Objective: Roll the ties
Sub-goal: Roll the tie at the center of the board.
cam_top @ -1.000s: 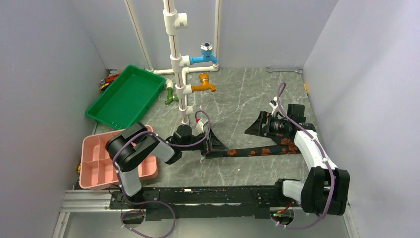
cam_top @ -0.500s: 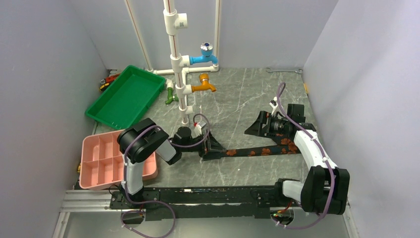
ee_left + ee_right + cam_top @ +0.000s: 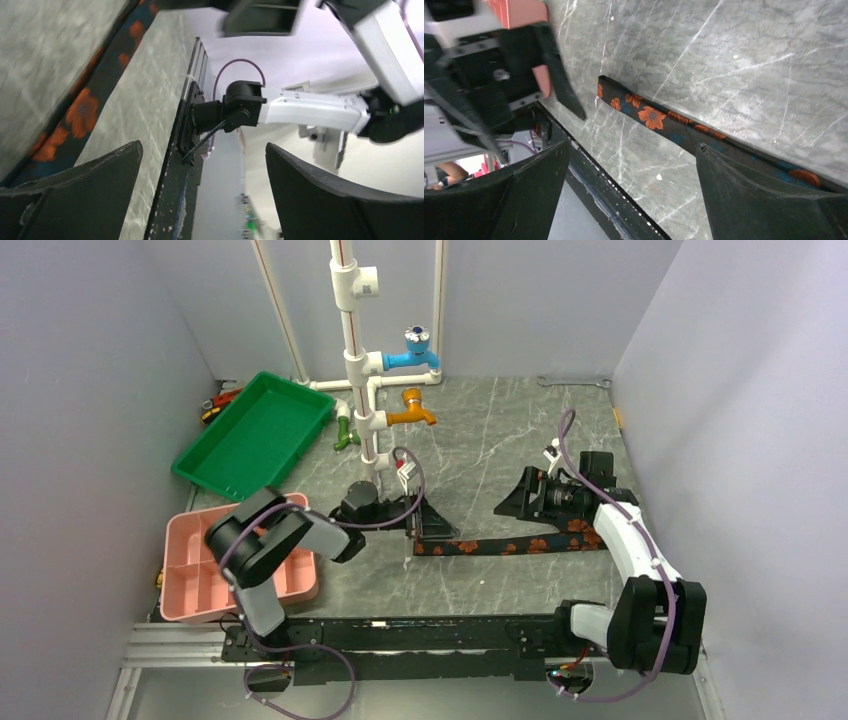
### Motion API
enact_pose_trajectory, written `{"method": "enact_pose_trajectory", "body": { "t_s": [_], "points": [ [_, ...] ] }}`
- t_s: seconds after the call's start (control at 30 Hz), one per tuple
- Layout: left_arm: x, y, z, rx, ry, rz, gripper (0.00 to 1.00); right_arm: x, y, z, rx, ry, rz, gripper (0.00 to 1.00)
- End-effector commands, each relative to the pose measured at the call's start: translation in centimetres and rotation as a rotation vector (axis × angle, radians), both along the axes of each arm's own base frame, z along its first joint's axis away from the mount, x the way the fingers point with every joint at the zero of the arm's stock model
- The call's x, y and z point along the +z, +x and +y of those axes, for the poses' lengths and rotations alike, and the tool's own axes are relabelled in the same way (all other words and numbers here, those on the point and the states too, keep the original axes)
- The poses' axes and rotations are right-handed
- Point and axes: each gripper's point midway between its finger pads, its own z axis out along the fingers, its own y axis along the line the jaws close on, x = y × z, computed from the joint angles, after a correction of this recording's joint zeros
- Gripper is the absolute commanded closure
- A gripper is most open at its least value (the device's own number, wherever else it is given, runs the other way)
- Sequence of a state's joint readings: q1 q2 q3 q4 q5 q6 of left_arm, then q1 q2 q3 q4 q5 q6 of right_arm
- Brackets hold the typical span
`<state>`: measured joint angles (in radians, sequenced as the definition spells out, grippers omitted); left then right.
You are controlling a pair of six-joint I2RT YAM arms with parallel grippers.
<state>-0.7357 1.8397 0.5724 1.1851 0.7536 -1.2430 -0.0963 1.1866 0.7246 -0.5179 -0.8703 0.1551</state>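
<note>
I'm seeing the tie (image 3: 510,544) lying flat and unrolled on the table (image 3: 480,440). My left gripper (image 3: 432,523) is hanging wide open and holding nothing, with one end of the tie just beneath it. My right gripper (image 3: 512,502) is gaping empty too, with the tie running below its fingers.

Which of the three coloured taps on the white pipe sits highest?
The blue tap; the orange tap is below it on the same side, the green tap lowest, opposite.
</note>
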Motion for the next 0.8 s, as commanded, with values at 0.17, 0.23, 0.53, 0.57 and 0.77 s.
{"method": "enact_pose_trajectory", "body": {
  "t_s": [0.17,0.23,0.53,0.57,0.77],
  "points": [
    [3.6,-1.3,3.0,-0.072,0.137,-0.728,0.00,1.0,-0.8,0.3,-0.022,0.026,0.027,0.15],
    [2.8,-1.0,4.7,-0.056,0.228,-0.864,0.01,0.7,-0.8,0.6,-0.018,0.039,0.039,0.28],
    [-2.1,-2.0,9.0,-0.193,0.370,-1.358,0.08,-1.4,-1.1,6.8,0.175,0.077,0.126,0.95],
    [-2.4,-1.9,9.0,-0.199,0.374,-1.359,0.08,-1.6,-1.0,7.3,0.187,0.084,0.142,0.99],
    [-4.5,-0.5,8.2,-0.222,0.412,-1.373,0.11,-3.6,-1.2,10.8,0.272,0.129,0.253,1.00]
  ]
}}
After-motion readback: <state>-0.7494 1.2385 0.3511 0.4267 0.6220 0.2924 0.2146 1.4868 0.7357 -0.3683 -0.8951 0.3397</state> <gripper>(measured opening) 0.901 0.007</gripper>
